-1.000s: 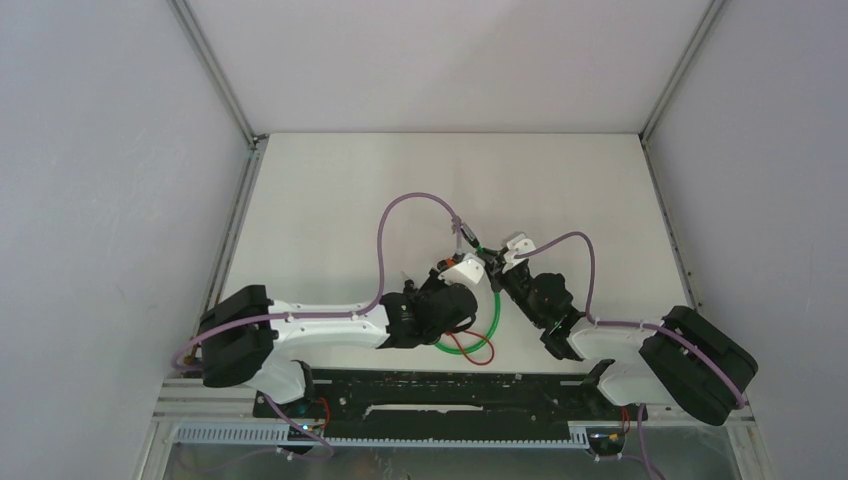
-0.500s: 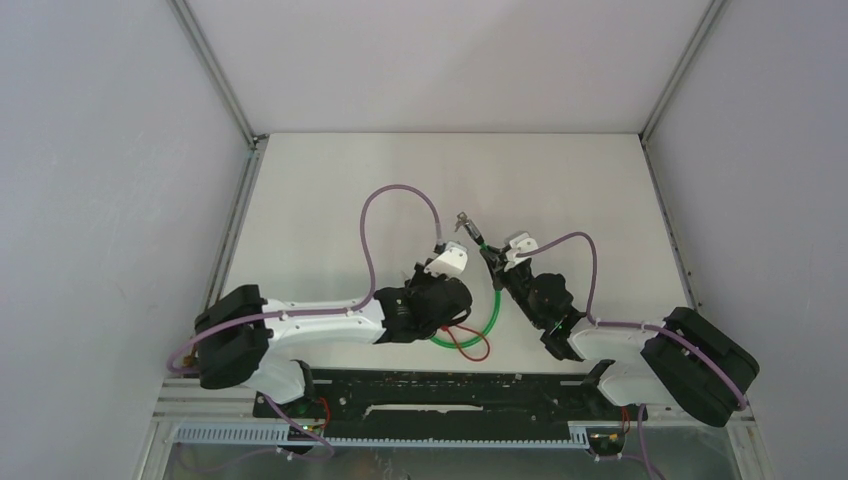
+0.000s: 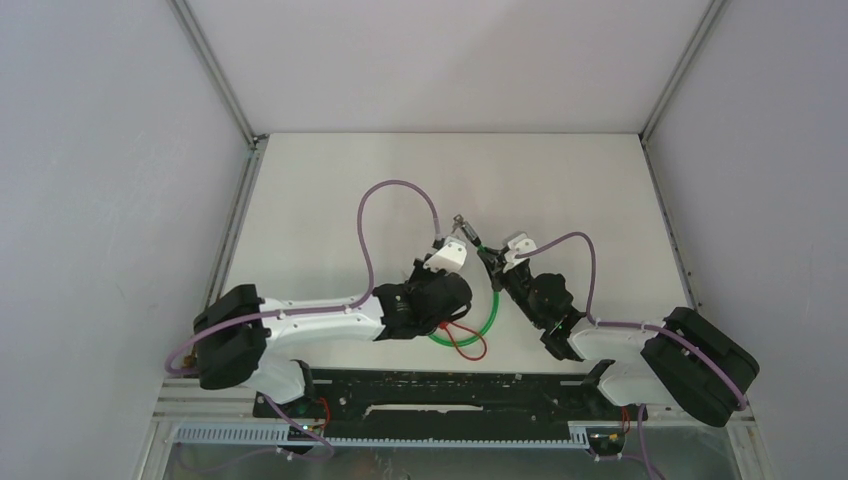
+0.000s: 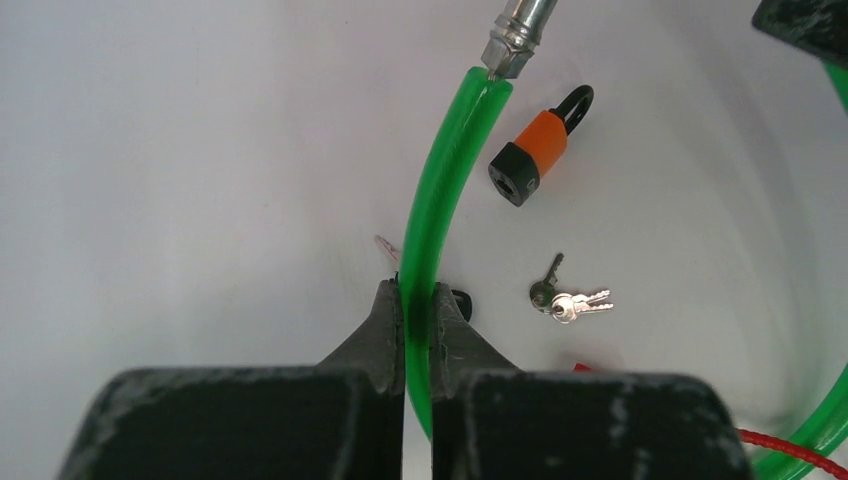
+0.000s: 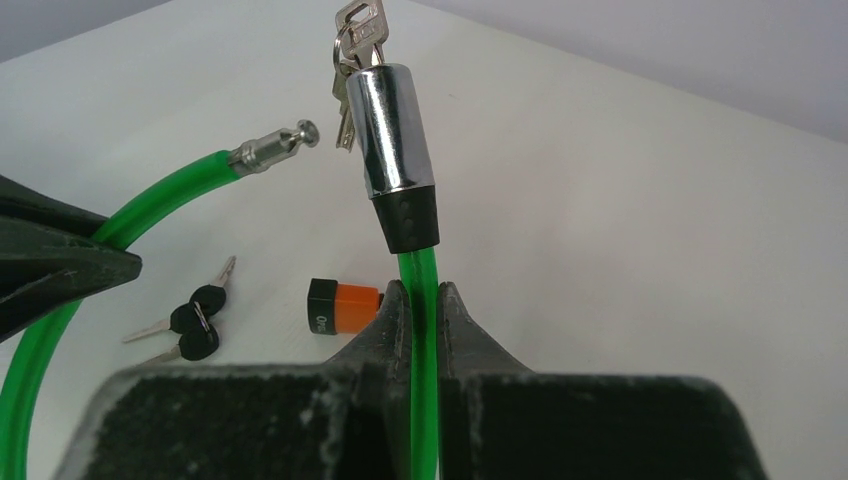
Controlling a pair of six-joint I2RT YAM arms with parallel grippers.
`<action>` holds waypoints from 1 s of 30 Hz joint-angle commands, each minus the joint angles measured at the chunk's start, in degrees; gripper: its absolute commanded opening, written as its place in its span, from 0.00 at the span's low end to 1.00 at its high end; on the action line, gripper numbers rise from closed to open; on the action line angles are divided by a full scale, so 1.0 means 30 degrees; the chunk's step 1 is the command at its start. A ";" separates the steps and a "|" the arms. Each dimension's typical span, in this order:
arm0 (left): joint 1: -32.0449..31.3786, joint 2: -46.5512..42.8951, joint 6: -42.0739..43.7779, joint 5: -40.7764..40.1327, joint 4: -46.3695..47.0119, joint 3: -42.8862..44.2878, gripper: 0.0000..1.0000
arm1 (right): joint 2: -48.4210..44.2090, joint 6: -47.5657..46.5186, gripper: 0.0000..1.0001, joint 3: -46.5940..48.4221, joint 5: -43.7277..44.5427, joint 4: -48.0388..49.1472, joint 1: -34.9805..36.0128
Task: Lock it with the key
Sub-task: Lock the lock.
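Observation:
My left gripper (image 4: 420,300) is shut on the green cable (image 4: 440,200) a little behind its bare metal pin (image 4: 515,35). My right gripper (image 5: 421,295) is shut on the same cable (image 5: 420,275) just below its chrome lock barrel (image 5: 393,125), which stands upright with a bunch of keys (image 5: 358,30) in its top. The pin (image 5: 275,148) points at the barrel from the left, with a small gap between them. In the top view both grippers, left (image 3: 450,250) and right (image 3: 490,262), are mid-table and the barrel (image 3: 463,222) is held above it.
An orange padlock (image 4: 535,150) lies on the table under the cable ends, also seen in the right wrist view (image 5: 345,307). Silver keys (image 4: 570,300) and black-headed keys (image 5: 195,325) lie beside it. A red cable (image 3: 470,345) loops beside the green cable's loop.
My left gripper has drawn back to the left with the pin end, away from the lock barrel. The right gripper has kept the barrel nearly still.

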 commanded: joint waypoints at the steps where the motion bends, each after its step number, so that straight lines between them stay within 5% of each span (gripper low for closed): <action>1: 0.0089 0.0293 0.0053 0.0516 0.1110 0.1591 0.00 | -0.0182 0.0230 0.00 0.0943 -0.1131 0.1898 0.0223; 30: 0.0505 0.0752 0.0222 0.1504 0.1069 0.2257 0.00 | -0.0038 0.0241 0.00 0.0950 -0.1067 0.2073 0.0243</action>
